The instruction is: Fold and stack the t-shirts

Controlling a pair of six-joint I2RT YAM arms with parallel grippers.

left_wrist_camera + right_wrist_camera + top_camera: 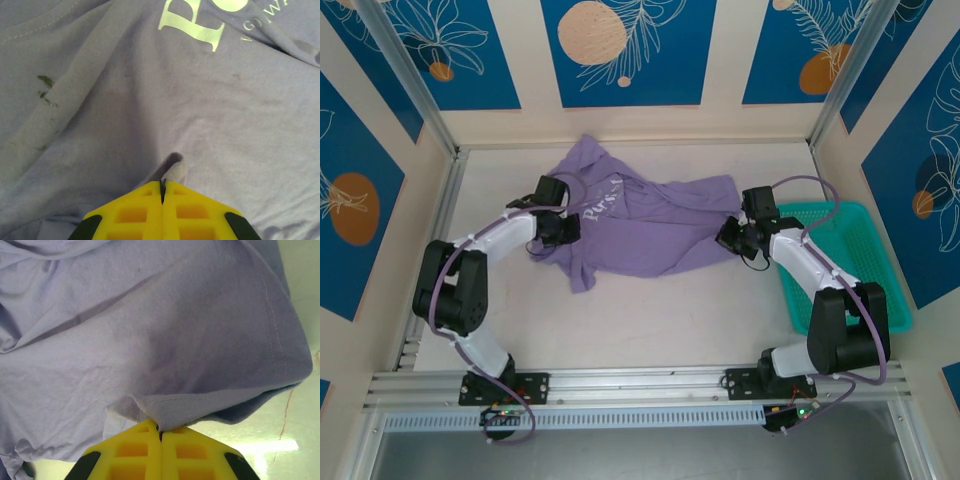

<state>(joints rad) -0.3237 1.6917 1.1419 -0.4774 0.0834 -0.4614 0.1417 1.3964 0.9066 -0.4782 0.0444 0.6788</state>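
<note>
Across the middle of the table (650, 320), the lavender t-shirt (650, 225) lies crumpled, lettering up (a teal basket (860, 255) sits to its right). Both pinches look thin, so an uneven pull could slip one free or bunch the cloth. The left gripper (162, 186) is pressed together on a small fold near the lettering, the right gripper (159, 429) likewise on the hem at the right end.

One t-shirt (650, 225) is spread on the table (650, 320), from centre toward 12 o'clock. The basket (845, 250) is set near it at 3 o'clock. The left gripper (570, 228) is placed on the t-shirt's 9 o'clock edge. The right gripper (727, 239) is placed on its 3 o'clock edge, between t-shirt and basket.
</note>
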